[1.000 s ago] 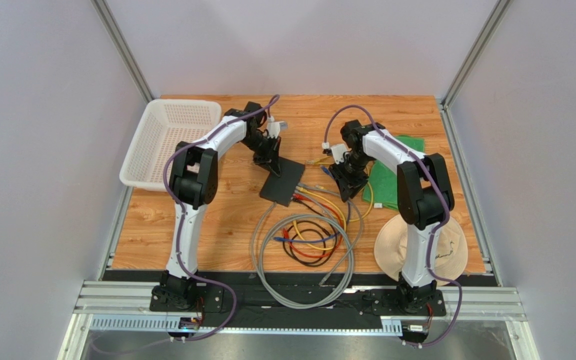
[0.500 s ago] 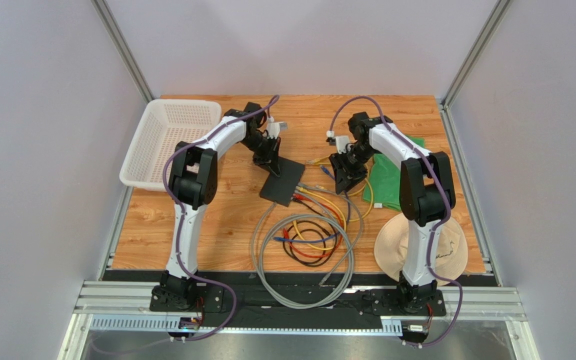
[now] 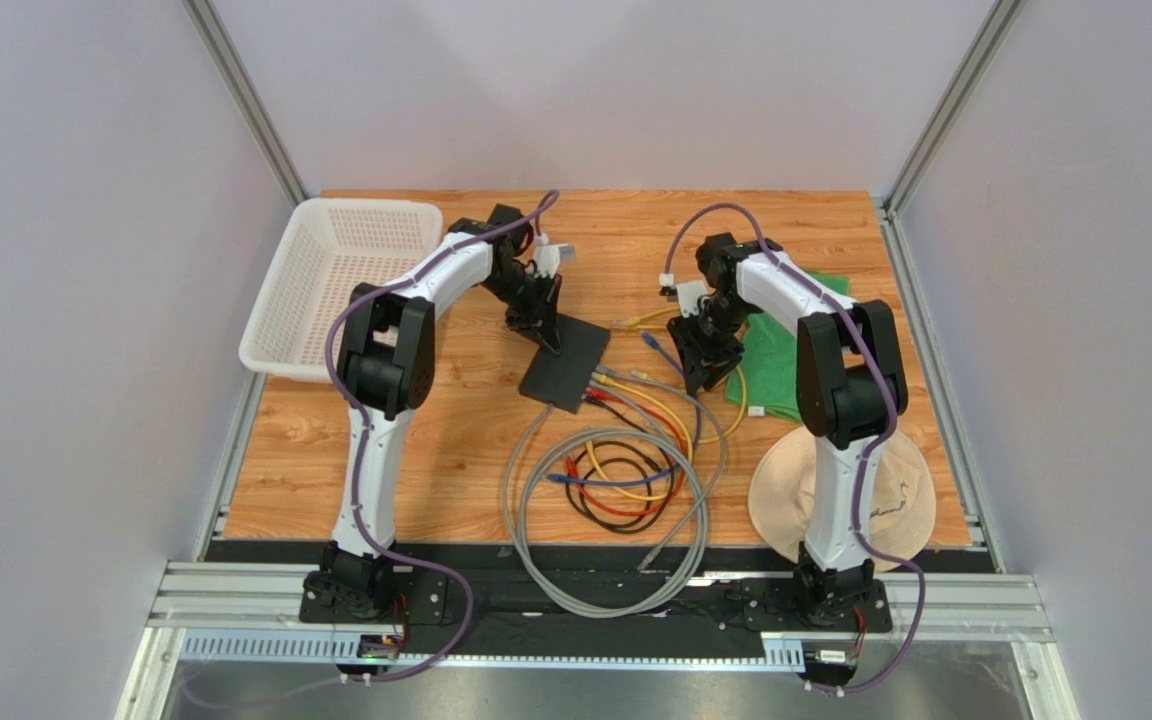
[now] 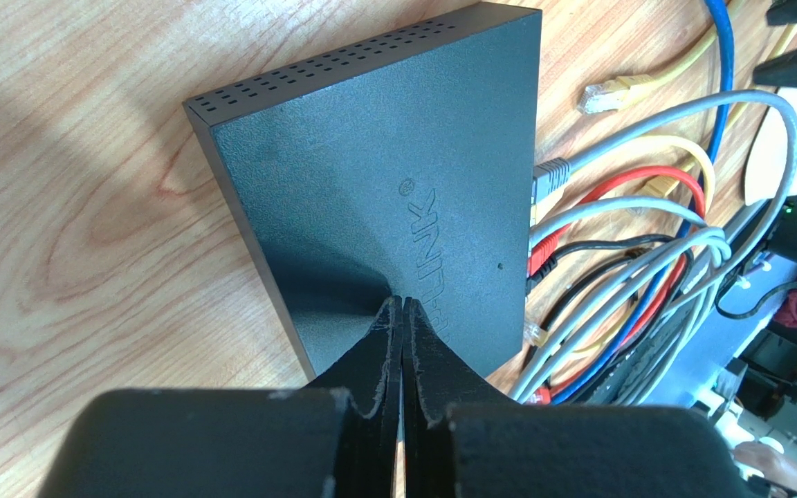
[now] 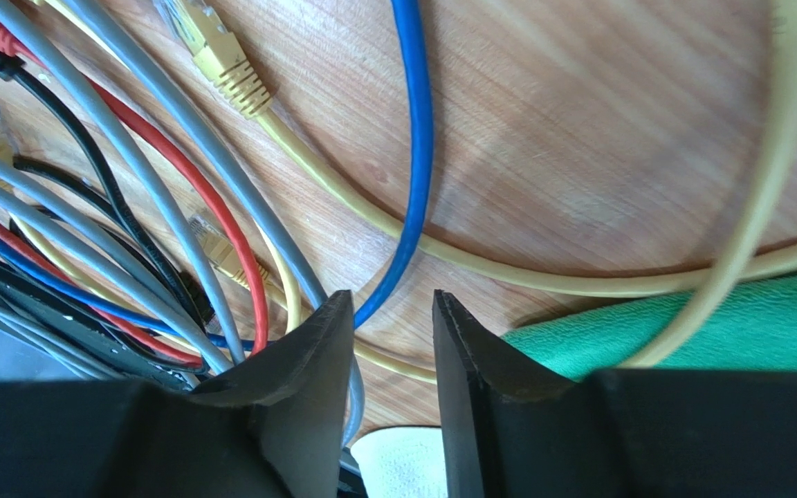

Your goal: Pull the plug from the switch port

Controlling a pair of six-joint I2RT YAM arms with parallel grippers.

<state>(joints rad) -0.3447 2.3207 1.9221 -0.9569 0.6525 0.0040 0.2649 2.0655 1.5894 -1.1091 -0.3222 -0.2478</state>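
The matte-black switch [image 3: 564,363] lies flat mid-table and fills the left wrist view [image 4: 371,197]. A grey plug [image 4: 550,176], a red plug [image 4: 543,245] and a black plug [image 4: 541,272] sit in the ports on its right edge. My left gripper [image 3: 537,320] is shut and empty, its tips [image 4: 403,303] pressed on the switch's top. My right gripper [image 3: 702,353] is open and empty, low over loose cables to the right of the switch. A blue cable [image 5: 410,156] runs between its fingers [image 5: 325,342]. A loose yellow plug [image 5: 221,47] lies ahead of it.
A coil of grey, yellow, red and black cables [image 3: 620,480] lies in front of the switch. A white basket [image 3: 334,285] stands at the back left. A green cloth [image 3: 778,360] and a beige hat [image 3: 838,495] lie on the right.
My right gripper has shifted slightly right, away from the switch's ports. The left gripper and the switch have not moved.
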